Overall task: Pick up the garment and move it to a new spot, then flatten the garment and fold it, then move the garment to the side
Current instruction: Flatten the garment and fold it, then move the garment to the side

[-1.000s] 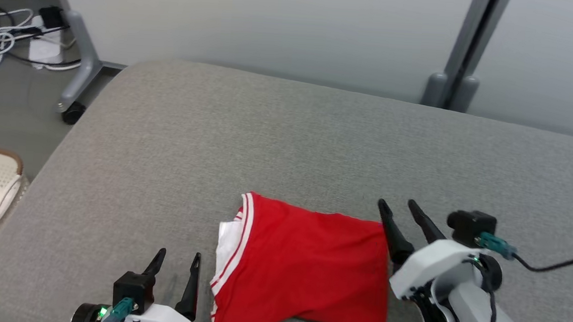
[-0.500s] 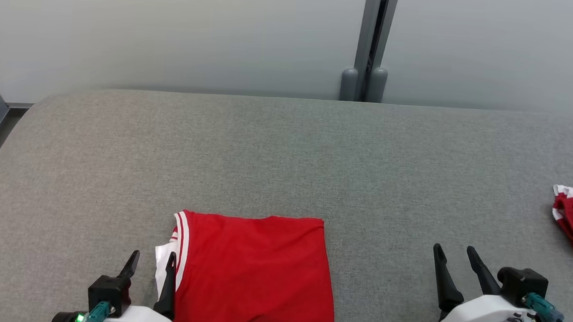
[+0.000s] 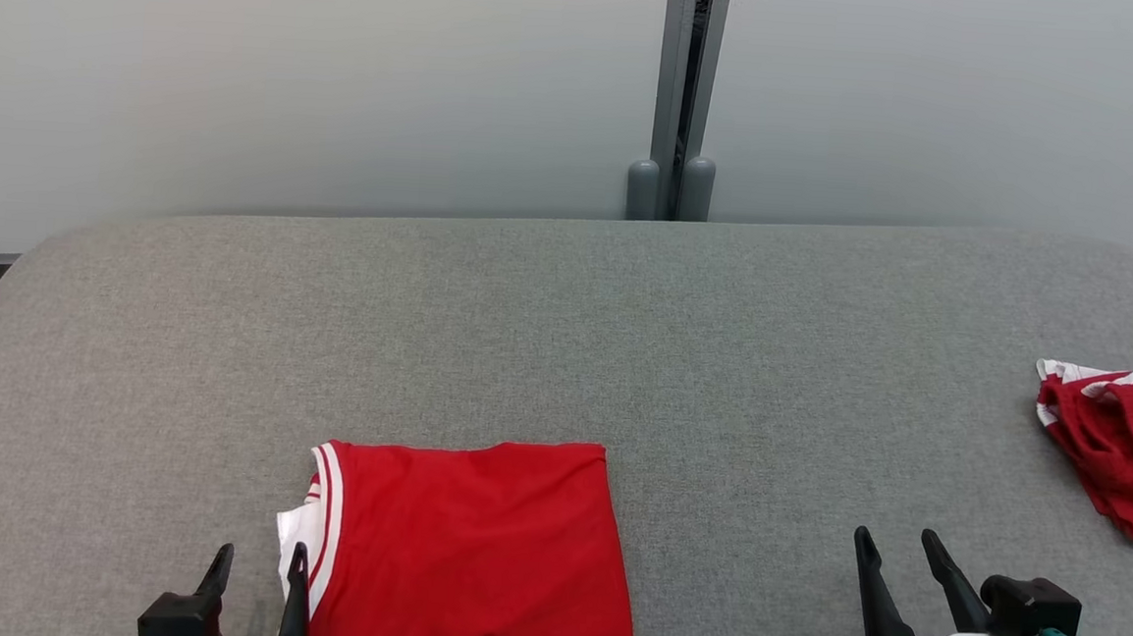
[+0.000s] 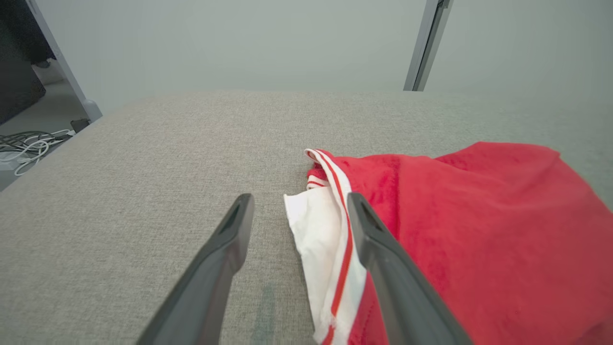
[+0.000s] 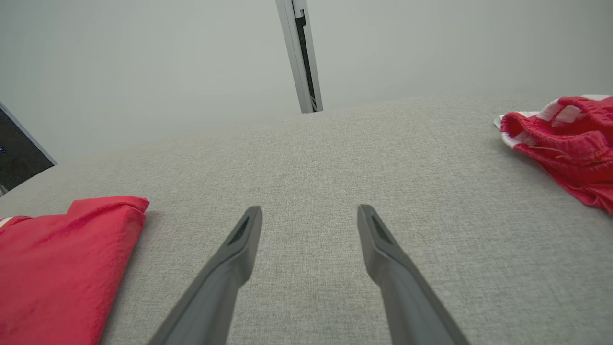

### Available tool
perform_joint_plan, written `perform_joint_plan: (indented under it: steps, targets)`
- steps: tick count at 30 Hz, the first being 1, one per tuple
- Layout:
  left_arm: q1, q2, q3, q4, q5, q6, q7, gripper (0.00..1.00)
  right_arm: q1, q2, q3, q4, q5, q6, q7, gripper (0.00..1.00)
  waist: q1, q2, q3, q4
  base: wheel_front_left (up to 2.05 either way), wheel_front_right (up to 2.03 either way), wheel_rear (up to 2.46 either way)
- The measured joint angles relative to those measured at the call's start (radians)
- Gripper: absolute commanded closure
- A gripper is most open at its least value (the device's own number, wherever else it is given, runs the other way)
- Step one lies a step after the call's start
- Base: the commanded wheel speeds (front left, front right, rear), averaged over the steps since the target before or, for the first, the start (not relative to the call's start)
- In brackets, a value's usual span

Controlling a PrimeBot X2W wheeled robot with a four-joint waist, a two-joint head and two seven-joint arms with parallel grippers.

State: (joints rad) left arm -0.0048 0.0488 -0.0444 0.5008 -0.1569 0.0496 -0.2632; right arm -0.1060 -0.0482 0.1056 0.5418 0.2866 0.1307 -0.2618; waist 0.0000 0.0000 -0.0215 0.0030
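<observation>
Moved: the head camera has swung right, and the right gripper (image 3: 894, 537) is now well apart from the folded garment (image 3: 474, 539).

Head view: folded garment lies flat on the grey surface (image 3: 624, 341), apparently finished. Crumpled garment (image 3: 1120, 440) at far right, probably next.

Left wrist view: left gripper (image 4: 299, 196) wide open, empty, straddling the folded garment's striped white edge.

Right wrist view: fingers (image 5: 230, 258) spread wide, empty. Nothing in the way.

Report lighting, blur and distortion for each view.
Head view: soft, even light, no glare; folded garment sharp, thin shadow under its edge. Left wrist view: wide-angle stretch, wall post leaning. Right wrist view: same stretch; crumpled garment slightly soft.
</observation>
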Motion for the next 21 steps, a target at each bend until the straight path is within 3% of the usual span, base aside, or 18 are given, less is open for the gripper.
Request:
perform_joint_plan:
  steps: [13,21]
  targets:
    - [0.032,0.0,0.008,-0.02,0.004,0.004,0.0,0.0,0.017,0.0,-0.001,-0.007,0.014,0.0,0.0,0.0,0.0,0.0,-0.013,0.004,0.0,0.0,0.0]
    - [0.024,0.0,-0.02,-0.02,0.0,-0.009,0.0,0.0,0.012,0.0,0.084,0.003,0.052,0.0,0.0,0.0,0.0,0.0,0.003,0.056,0.0,0.0,0.0]
